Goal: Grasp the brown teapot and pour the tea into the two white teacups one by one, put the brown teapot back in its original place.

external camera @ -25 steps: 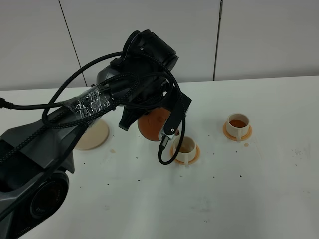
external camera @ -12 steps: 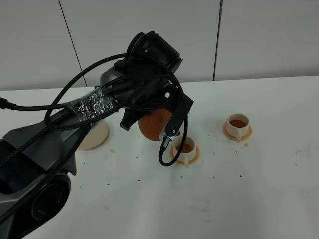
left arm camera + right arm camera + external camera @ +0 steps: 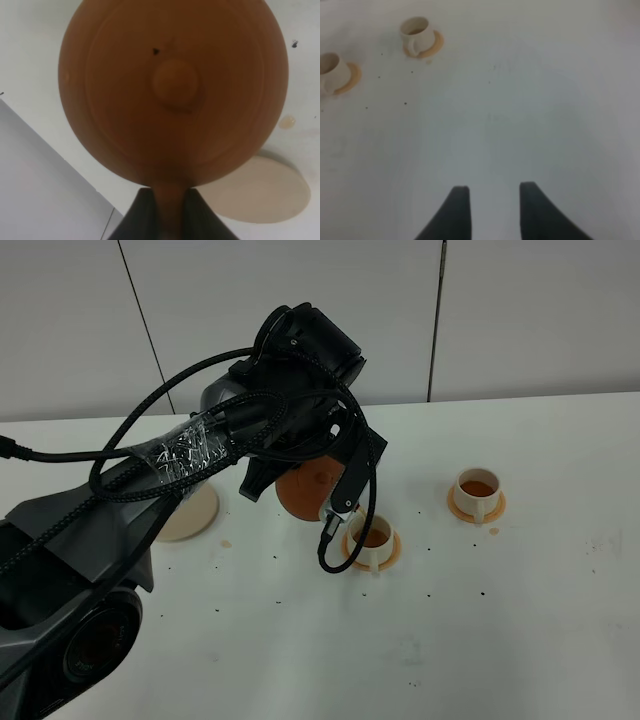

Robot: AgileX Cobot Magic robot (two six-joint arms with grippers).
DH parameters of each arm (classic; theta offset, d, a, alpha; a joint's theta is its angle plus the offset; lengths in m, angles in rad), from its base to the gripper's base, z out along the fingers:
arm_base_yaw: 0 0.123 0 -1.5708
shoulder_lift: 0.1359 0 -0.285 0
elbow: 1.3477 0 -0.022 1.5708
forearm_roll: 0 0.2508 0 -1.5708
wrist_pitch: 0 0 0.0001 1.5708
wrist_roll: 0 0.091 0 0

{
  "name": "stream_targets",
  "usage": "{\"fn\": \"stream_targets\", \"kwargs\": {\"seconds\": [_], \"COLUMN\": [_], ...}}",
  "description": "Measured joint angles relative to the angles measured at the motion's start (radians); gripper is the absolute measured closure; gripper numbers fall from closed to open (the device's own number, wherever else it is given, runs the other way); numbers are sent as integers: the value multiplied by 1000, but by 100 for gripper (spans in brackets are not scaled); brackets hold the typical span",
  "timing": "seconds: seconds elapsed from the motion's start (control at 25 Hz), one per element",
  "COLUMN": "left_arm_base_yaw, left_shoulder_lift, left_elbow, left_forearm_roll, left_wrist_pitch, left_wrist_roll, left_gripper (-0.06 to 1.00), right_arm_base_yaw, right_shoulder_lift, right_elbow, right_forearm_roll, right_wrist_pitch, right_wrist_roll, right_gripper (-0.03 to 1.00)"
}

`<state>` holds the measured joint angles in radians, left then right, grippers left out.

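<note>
Left arm (image 3: 180, 455) reaches in from the lower left, wrist bent down. Left gripper (image 3: 168, 212) is clamped on the loop handle of the brown teapot (image 3: 305, 488), which hangs above the tabletop (image 3: 500, 630) just beside the near teacup (image 3: 370, 537). The cream plate (image 3: 192, 515) is bare. The far teacup (image 3: 477, 489) sits well to the right; both cups hold tea. Right gripper (image 3: 490, 210) hovers with jaws apart, holding nothing. White tabletop with dark specks, grey wall panels (image 3: 530, 320) behind.
</note>
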<state>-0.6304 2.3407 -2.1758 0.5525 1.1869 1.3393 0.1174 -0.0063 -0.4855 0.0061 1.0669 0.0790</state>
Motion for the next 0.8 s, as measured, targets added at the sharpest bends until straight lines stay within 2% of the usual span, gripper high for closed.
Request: {"fn": "stream_targets", "kwargs": {"seconds": [0.8], "left_arm_base_yaw": [0], "left_shoulder_lift": [0], "left_elbow": [0], "left_forearm_roll": [6], "left_wrist_pitch": [0], "left_wrist_roll": [0], "left_gripper": [77], "right_arm_base_yaw": [0], "right_shoulder_lift": [0], "right_elbow": [0], "right_forearm_roll": [0], "right_wrist_pitch": [0], "right_wrist_roll": [1], "right_gripper": [73]}}
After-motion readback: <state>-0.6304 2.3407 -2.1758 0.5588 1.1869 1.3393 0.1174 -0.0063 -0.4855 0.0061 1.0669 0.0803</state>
